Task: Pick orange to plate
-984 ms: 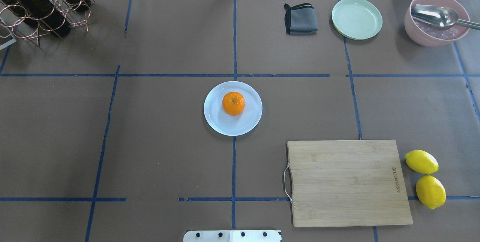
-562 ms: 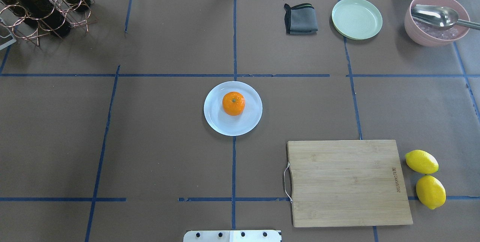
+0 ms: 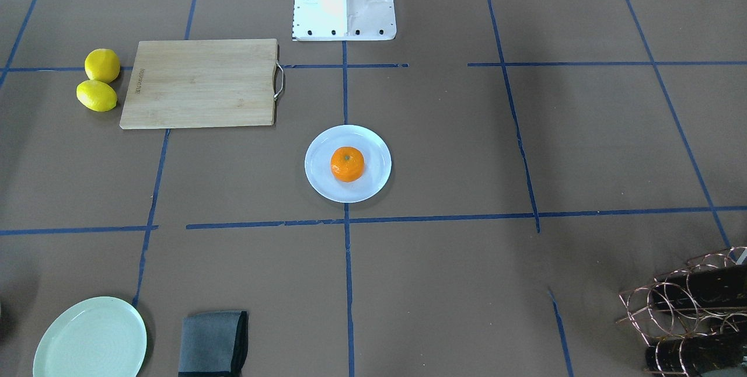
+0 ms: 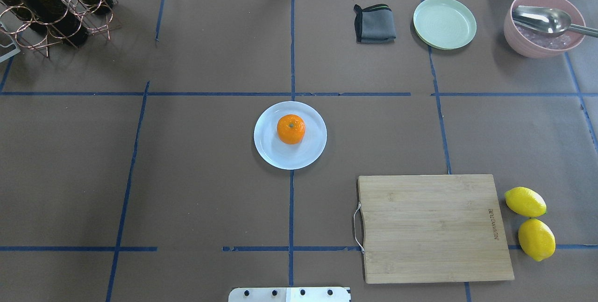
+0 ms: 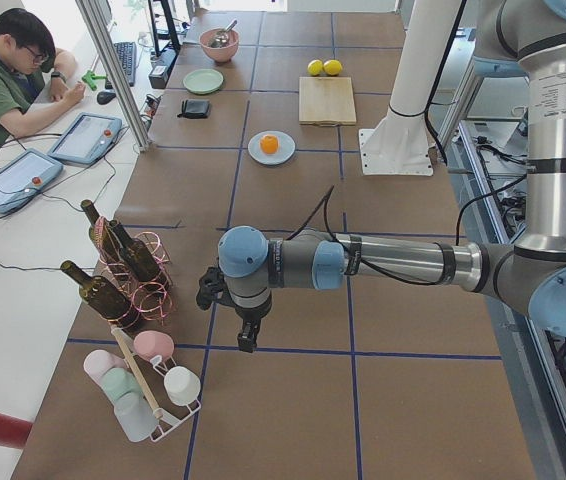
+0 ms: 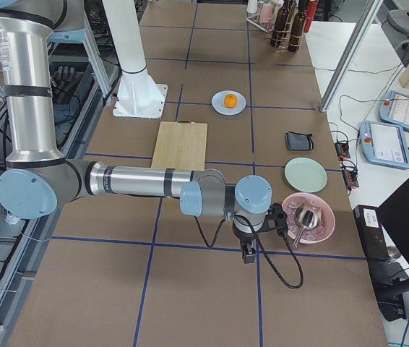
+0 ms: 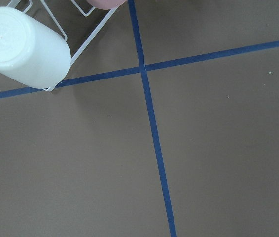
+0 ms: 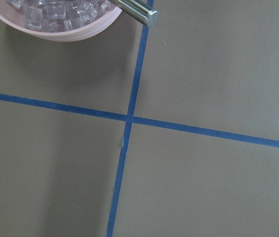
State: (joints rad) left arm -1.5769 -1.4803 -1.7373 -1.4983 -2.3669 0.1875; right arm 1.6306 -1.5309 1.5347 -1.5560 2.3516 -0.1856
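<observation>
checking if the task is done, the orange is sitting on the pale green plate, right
No: the orange sits on the bluish-white plate. The pale green plate lies apart, beside the grey cloth. The overhead exterior view shows it.

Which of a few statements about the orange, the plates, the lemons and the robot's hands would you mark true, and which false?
1. The small bright orange mandarin rests on the round pale bluish-white plate. True.
2. The two yellow lemons lie on the bamboo cutting board. False: they lie on the brown table cover beside the board.
3. The folded grey cloth lies next to the round pale green plate. True.
4. The left hand grips the mandarin. False: it hangs far from it, near the pastel cups; the right hand hangs near the pink bowl.
</observation>
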